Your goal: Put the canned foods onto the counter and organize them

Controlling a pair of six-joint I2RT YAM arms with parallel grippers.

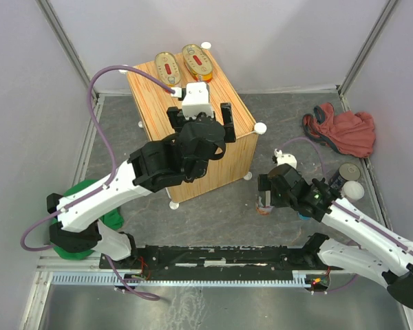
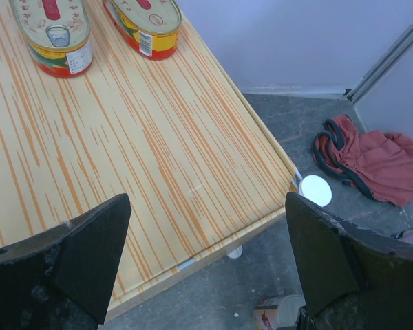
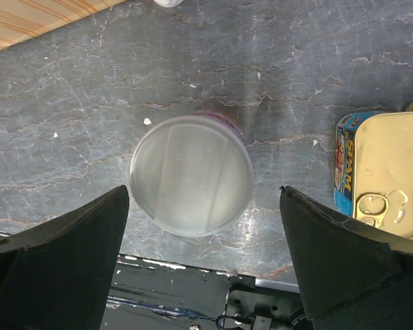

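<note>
R pincer (image 3: 203,199) spread, blue tin (image 3: 382,172), prob. SPAM

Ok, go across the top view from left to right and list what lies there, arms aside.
green cloth → counter → tall can on the floor → red cloth

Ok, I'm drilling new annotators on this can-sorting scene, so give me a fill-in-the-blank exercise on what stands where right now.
The counter holds ___ oval cans. The right gripper hangs open above a round can with a ___-coloured lid. The left gripper hangs open over the ___. The cloth lying right of the counter is coloured ___.
Missing words: two; white; counter; red.
</note>
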